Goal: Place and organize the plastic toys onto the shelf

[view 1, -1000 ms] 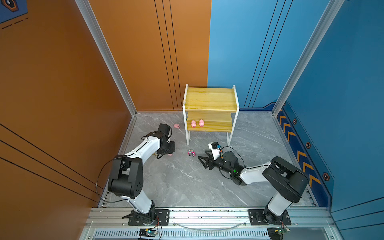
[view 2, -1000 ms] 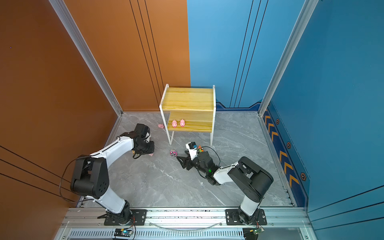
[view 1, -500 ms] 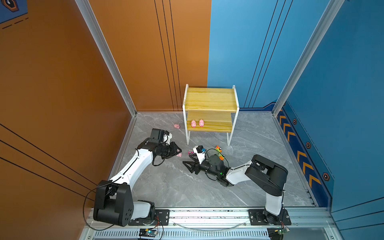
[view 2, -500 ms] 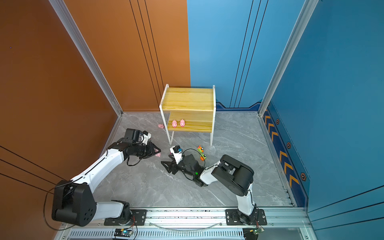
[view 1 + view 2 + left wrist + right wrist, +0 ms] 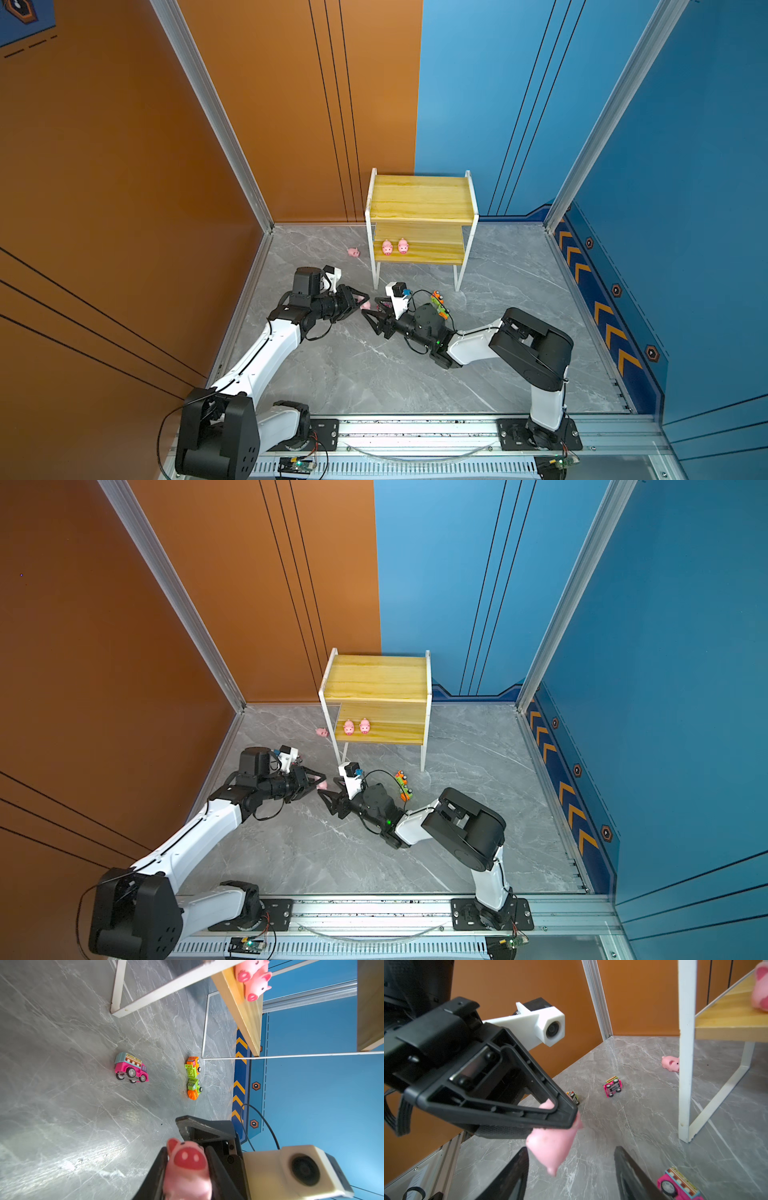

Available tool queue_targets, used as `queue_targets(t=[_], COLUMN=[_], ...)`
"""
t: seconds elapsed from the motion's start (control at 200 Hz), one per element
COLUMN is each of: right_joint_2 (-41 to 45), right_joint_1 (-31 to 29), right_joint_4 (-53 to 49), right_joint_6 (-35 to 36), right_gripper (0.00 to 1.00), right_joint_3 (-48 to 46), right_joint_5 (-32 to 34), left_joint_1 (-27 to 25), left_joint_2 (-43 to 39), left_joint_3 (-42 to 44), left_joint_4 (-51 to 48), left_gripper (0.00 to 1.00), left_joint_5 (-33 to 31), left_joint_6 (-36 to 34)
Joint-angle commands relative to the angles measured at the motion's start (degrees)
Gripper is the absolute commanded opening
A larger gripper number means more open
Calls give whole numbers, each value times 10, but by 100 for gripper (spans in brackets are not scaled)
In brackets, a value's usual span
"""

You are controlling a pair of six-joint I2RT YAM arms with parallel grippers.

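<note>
The left wrist view shows the left gripper (image 5: 187, 1158) with its jaws clamped on the sides of a pink pig (image 5: 188, 1168), snout forward, held clear of the grey marbled surface (image 5: 62, 1126). In the right wrist view the right gripper (image 5: 571, 1149) faces it with jaws spread apart. The pink pig hangs just in front of that gap, and I cannot tell whether they touch it. In both top views the two grippers meet nose to nose just in front of the shelf (image 5: 419, 199), near its front left leg, which reads as a handover or a joint re-grip. The task looks well under halfway. Two pigs (image 5: 395, 246) stand side by side on the lower board (image 5: 436, 249), toward its left end, and the top board (image 5: 415, 187) is bare. A loose pig (image 5: 353, 252) lies on the surface just left of the shelf, outside its frame. No car is shelved. A pink truck (image 5: 131, 1068) sits apart, and an orange-and-green car (image 5: 192, 1066) and a green-and-orange car (image 5: 194, 1088) sit end to end near the front right leg. An overturned pink car (image 5: 612, 1087) lies wheels up, and a small yellowish car (image 5: 573, 1097) is half hidden behind the left gripper. Left to do, as I judge it: shelve the pink pig, the loose pig and all five cars, then arrange them neatly.
</note>
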State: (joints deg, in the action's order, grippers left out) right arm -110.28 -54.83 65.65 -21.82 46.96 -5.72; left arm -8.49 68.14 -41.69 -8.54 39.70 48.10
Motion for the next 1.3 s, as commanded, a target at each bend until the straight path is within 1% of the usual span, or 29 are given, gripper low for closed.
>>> queue_targets(t=[0.0,0.055,0.185,0.305,0.626,0.776,0.996,1.186,1.296], right_joint_2=[-14,-14,-13,-13,-16,-14,-11,1,10], right_joint_1=[-5,-5,-2,-1,-1,2,2,0,-2], right_joint_4=[14,15,1,-5,-10,-6,-14,-28,-42], right_joint_6=[-13,-13,-9,-9,-5,-9,-11,6,20], right_gripper=[63,61,51,46,42,43,31,25,24], right_joint_3=[16,19,31,40,54,52,50,35,28], right_joint_5=[10,12,10,4,4,15,24,30,31], left_joint_1=[7,8,9,8,7,7,8,10,11], left_joint_2=[-13,-16,-19,-19,-21,-26,-32,-34,-30], left_joint_3=[16,16,19,22,33,35,34,30,32], left_joint_4=[44,45,49,51,58,59,59,49,48], left_gripper=[31,31,32,33,34,35,37,42,48], left_joint_5=[22,22,23,25,26,24,21,14,11], left_joint_6=[29,30,36,35,38,38,36,24,17])
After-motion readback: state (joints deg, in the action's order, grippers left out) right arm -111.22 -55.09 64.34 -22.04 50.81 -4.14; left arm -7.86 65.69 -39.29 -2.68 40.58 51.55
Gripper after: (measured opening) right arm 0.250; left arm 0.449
